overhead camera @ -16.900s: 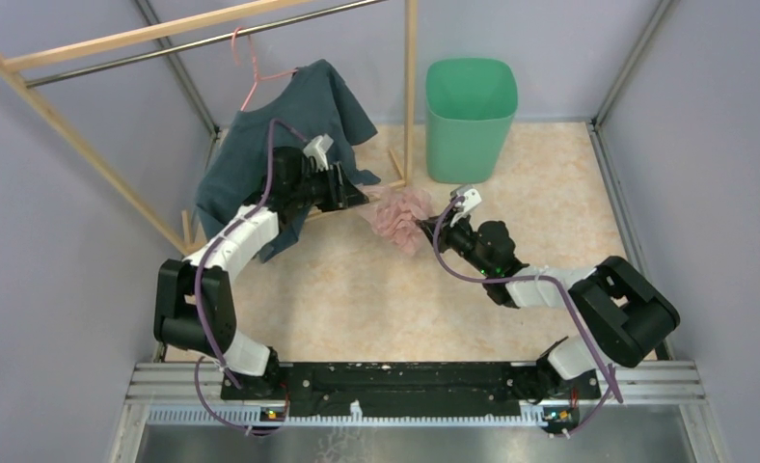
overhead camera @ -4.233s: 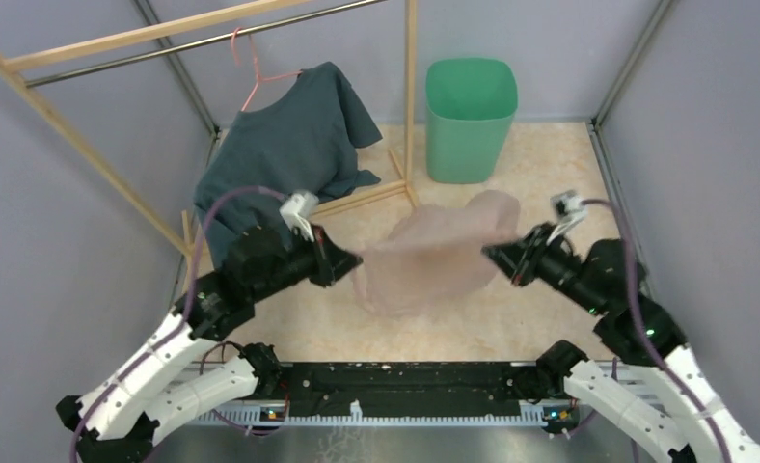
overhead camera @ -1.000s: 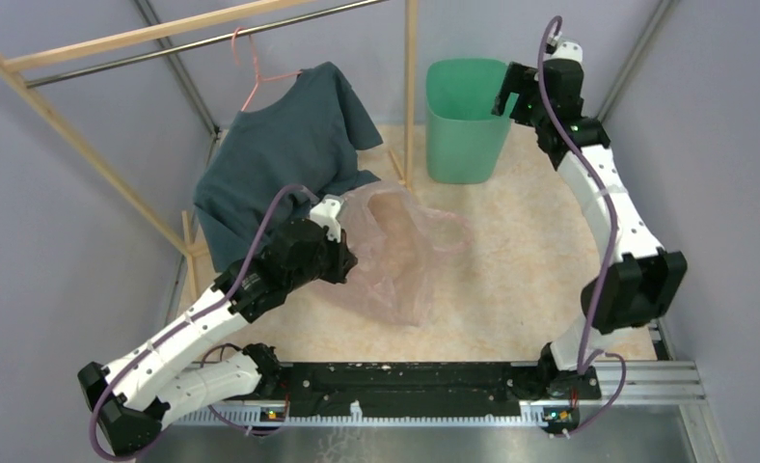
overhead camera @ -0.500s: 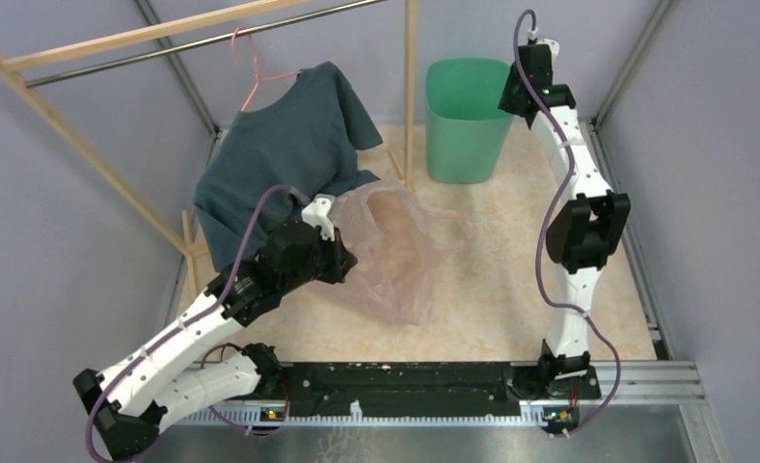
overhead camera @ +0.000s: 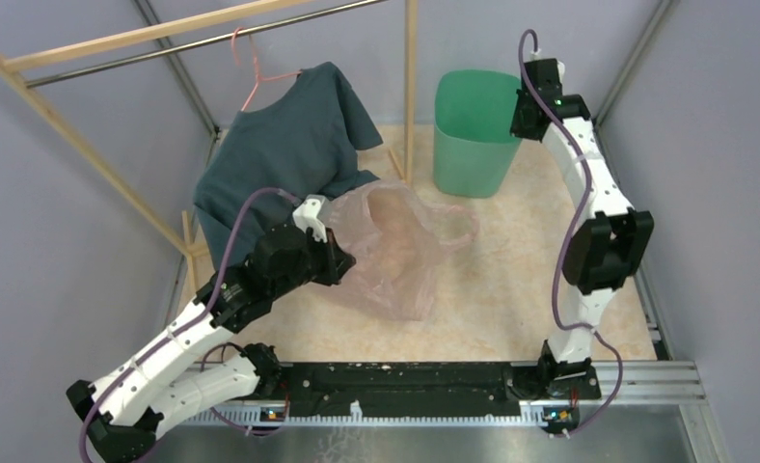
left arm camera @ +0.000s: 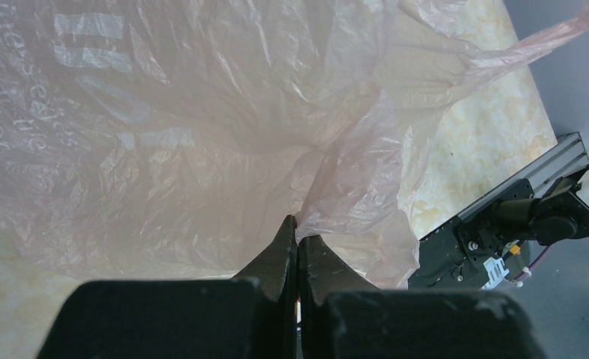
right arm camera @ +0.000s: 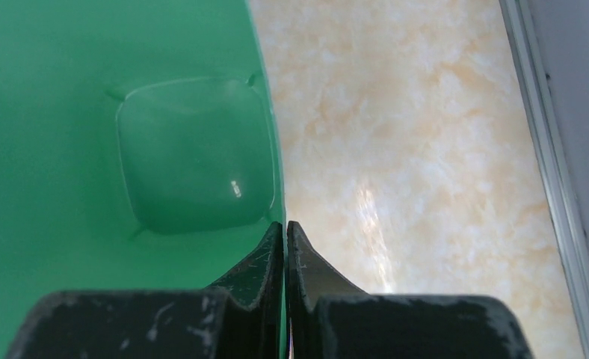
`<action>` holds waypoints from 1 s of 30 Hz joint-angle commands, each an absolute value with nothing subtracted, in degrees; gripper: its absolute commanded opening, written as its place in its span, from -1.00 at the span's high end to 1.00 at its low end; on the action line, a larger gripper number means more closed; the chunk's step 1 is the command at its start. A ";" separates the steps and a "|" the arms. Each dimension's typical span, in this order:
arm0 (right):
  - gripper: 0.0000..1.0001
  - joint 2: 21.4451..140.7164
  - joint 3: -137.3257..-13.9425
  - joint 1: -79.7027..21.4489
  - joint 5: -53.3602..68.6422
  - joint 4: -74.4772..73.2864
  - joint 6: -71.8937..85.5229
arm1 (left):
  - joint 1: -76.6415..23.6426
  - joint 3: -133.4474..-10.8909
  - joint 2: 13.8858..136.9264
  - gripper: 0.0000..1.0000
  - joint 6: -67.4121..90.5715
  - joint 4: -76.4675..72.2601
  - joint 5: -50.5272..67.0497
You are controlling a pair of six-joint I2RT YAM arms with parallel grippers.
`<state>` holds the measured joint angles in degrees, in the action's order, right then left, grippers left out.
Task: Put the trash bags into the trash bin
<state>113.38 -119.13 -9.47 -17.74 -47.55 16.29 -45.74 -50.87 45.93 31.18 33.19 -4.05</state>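
Film of trash bags (left arm camera: 202, 149) pinched in left gripper (left arm camera: 297, 233) — right gripper (right arm camera: 285, 236) clamps trash bin (right arm camera: 52, 82) rim.

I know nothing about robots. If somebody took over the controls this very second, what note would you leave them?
Left gripper: shut on a fold of the pink trash bag, which hangs open above the table beside the teal shirt.
Right gripper: shut on the right rim of the green trash bin.
Done: bag and bin both gripped.
Left: the bin is empty; get the bag inside.
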 commanded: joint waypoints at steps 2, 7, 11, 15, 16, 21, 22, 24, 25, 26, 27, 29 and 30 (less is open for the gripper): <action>1.00 97.37 -103.56 -10.90 -17.24 -50.68 15.11 | -45.74 -52.70 43.92 1.00 29.33 32.09 -3.16; 1.00 85.24 -90.39 -14.14 -16.39 -50.86 15.03 | -45.75 -53.09 42.98 1.00 28.78 32.64 -1.72; 1.00 77.51 -82.07 -17.16 -14.75 -51.32 15.96 | -45.79 -52.84 41.76 1.00 29.60 32.19 -0.41; 0.94 74.38 -78.01 -17.68 -14.28 -50.90 16.31 | -45.76 -52.74 40.65 1.00 29.96 31.95 -0.43; 0.75 74.24 -78.46 -17.67 -14.32 -51.37 16.05 | -45.71 -52.86 40.47 1.00 30.05 32.15 -0.73; 0.03 73.47 -82.78 -17.67 -14.41 -53.46 13.71 | -45.73 -53.73 40.12 1.00 30.46 33.50 -1.87; -0.09 73.12 -83.73 -17.67 -14.48 -53.95 13.24 | -45.74 -53.85 40.11 1.00 30.64 33.78 -2.16; -0.26 72.41 -86.04 -17.67 -14.46 -55.01 12.24 | -45.71 -54.16 40.02 1.00 31.07 34.29 -2.80; -0.31 72.16 -87.37 -17.67 -13.94 -55.47 11.29 | -45.77 -54.29 40.06 1.00 31.29 34.50 -3.07; -0.34 71.71 -89.18 -17.73 -13.50 -55.94 10.58 | -45.73 -54.44 40.12 1.00 31.48 34.69 -3.34; -0.38 71.29 -90.34 -17.81 -12.96 -56.33 10.01 | -45.73 -54.67 40.20 1.00 31.62 35.04 -3.63; -0.42 70.10 -92.15 -17.92 -9.58 -56.41 9.07 | -45.71 -55.19 40.61 1.00 31.95 35.75 -4.29; -0.44 69.42 -92.37 -18.05 -6.45 -55.87 8.65 | -45.77 -55.46 40.87 1.00 32.17 36.03 -4.57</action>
